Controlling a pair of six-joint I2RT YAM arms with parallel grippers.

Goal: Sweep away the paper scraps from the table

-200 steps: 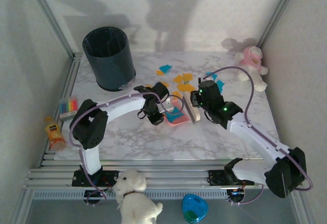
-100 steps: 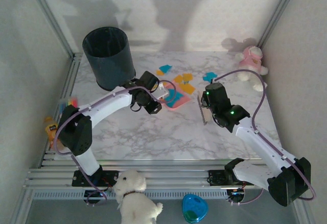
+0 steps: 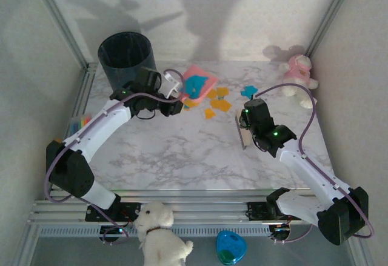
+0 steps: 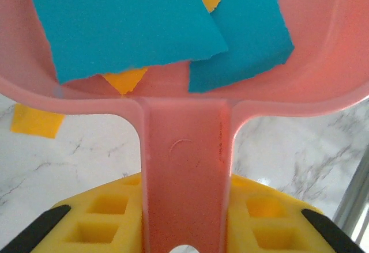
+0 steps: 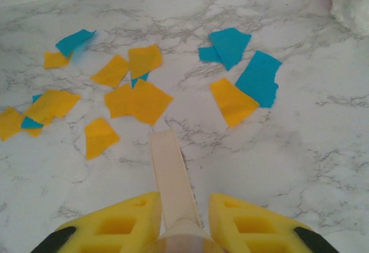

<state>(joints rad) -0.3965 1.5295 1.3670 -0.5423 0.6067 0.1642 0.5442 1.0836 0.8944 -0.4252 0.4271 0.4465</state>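
A: Dustpan (image 4: 184,149), pink, one; handle pinched between the pads of the left gripper (image 4: 184,210); teal and orange paper scraps (image 4: 132,22) lying in the pan just beyond the fingertips. Handling?
B: Bin (image 3: 127,66), dark, close beside the pan. Best kept level, then tipped only once its lip is over the rim.
A: Brush (image 5: 170,166)?
B: Handle clamped in the right gripper (image 5: 179,218); more scraps lie ahead of its tip on the table (image 5: 288,149), untouched.

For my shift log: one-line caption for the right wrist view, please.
Right claw grips a pale brush handle above the marble table, orange and blue paper scraps scattered ahead.
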